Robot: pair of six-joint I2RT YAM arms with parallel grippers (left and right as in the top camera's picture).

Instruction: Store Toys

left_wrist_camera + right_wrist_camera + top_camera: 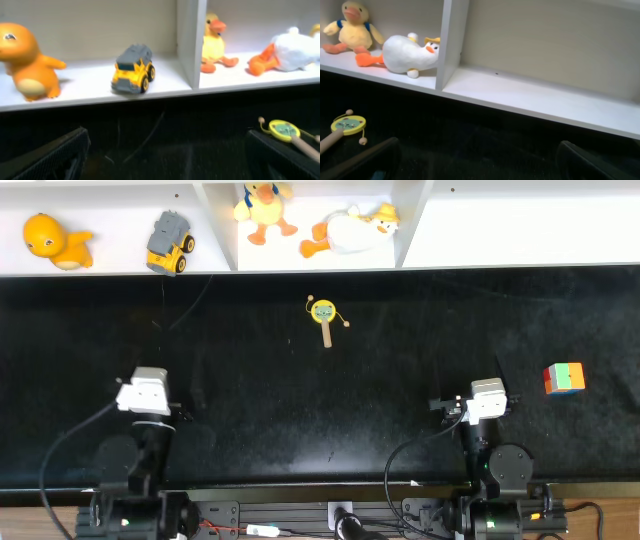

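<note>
Risk: rattle [323, 313] and cube [563, 378] off the shelf [500, 230].
Left fingers [55, 155] and right fingers [360, 162] stand wide; I fear the thin rattle may slip out.

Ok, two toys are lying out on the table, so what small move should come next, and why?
Probably swing the right hand toward the colour cube. It lies on the black table on that arm's side, nearer to it than the rattle drum in the middle, and that hand is open and holds nothing.
</note>
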